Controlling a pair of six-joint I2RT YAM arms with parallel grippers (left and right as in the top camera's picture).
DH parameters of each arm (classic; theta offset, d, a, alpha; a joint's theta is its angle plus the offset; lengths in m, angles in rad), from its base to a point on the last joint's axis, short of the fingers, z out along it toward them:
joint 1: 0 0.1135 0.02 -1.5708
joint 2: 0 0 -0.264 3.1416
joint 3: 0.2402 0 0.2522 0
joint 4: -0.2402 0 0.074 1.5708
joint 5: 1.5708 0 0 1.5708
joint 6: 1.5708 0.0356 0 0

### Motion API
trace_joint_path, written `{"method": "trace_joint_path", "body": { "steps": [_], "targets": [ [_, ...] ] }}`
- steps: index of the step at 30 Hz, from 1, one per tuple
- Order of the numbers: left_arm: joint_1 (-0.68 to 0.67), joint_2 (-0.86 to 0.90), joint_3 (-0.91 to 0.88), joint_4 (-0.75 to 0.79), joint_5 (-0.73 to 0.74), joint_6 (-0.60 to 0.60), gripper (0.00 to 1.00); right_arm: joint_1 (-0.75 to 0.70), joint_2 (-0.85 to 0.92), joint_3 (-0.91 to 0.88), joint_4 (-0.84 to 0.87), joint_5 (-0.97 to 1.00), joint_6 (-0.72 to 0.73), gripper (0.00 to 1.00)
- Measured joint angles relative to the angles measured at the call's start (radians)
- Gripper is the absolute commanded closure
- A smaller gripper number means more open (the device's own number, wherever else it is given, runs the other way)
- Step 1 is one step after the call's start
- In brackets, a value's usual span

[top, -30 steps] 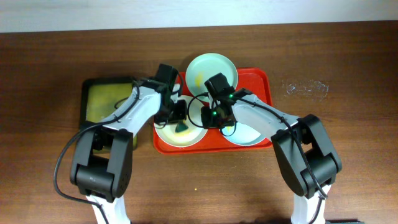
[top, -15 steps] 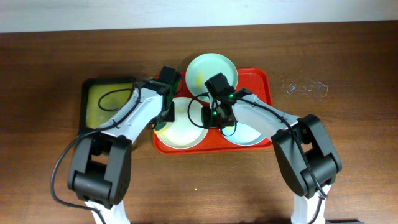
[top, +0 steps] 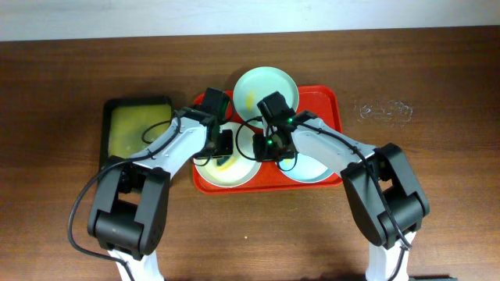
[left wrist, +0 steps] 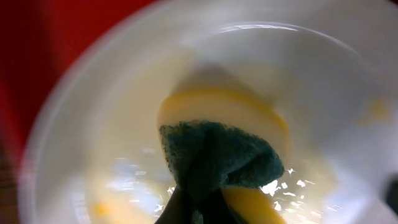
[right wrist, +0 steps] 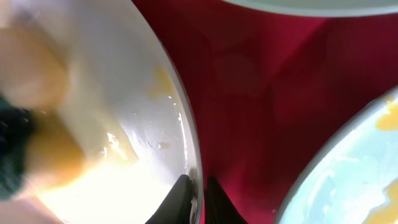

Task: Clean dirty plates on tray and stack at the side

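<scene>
A large red rectangular plastic tray (top: pixel 332 117) with a raised rim sits on the brown wooden table (top: pixel 445 203). In the tray's near-left corner lies a round shallow white plate (top: pixel 234 173), smeared yellowish. The left gripper (top: pixel 224 148) hangs over this plate. Its jaws are clamped on a sponge (left wrist: pixel 217 155) with a dark green scouring face and yellow foam, and the sponge's tip presses against the plate's floor. The right gripper (right wrist: pixel 196 199), near the tray's middle, has its two fingers pinched onto the white plate's right rim, one inside and one outside.

A pale mint-blue round plate (top: pixel 266 87) rests at the tray's far edge, overhanging the rim, with a yellow streak on its left side. A second pale mint-blue plate (top: pixel 314 172) lies in the tray's near-right corner, partly under the right arm; the right wrist view shows yellow smears on it. Just beside the red tray, on its left, sits a smaller black-rimmed yellow-green tray (top: pixel 137 129).
</scene>
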Motion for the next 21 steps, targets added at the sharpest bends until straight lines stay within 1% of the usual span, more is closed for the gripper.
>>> {"method": "trace_joint_path", "body": {
  "steps": [1,2,3,4,8,10,12,13,15,17,18,20,21],
  "targets": [
    [0.000,0.000,0.003,-0.018,-0.058,-0.008,1.00,0.000,0.000,0.000,0.000,0.000,0.000,0.90],
    [0.002,-0.001,0.004,-0.050,-0.171,-0.034,1.00,0.000,0.000,0.000,0.000,0.000,0.000,0.90],
    [0.005,-0.001,0.004,-0.068,-0.254,-0.047,1.00,0.000,0.000,0.000,0.000,0.000,0.000,0.90],
    [0.001,-0.004,0.004,-0.076,-0.281,-0.049,1.00,0.000,0.000,0.000,0.002,-0.002,0.000,0.96],
    [0.013,-0.078,0.004,-0.085,-0.335,-0.053,1.00,0.000,0.000,0.003,0.001,-0.007,0.008,0.96],
    [0.036,-0.146,0.004,-0.085,-0.317,-0.056,1.00,0.003,-0.005,0.010,-0.026,-0.002,-0.019,0.96],
    [0.071,-0.247,0.004,-0.072,-0.259,-0.058,1.00,0.021,-0.047,0.021,-0.056,0.050,-0.034,0.96],
    [0.110,-0.284,0.004,-0.066,-0.242,-0.060,1.00,0.053,-0.087,0.039,-0.084,0.127,-0.045,0.96],
    [0.192,-0.298,0.004,-0.068,-0.220,-0.060,1.00,0.122,-0.141,0.073,-0.126,0.267,-0.065,0.96],
    [0.280,-0.298,0.004,-0.074,-0.200,-0.061,1.00,0.247,-0.180,0.156,-0.169,0.531,-0.147,0.96],
    [0.313,-0.298,0.004,-0.075,-0.193,-0.061,1.00,0.304,-0.184,0.195,-0.184,0.701,-0.201,0.96],
    [0.353,-0.298,0.003,-0.079,-0.186,-0.063,1.00,0.391,-0.184,0.235,-0.181,0.993,-0.294,0.96],
    [0.373,-0.298,0.004,-0.082,-0.185,-0.063,1.00,0.439,-0.184,0.245,-0.143,1.179,-0.380,0.96]
  ]
}}
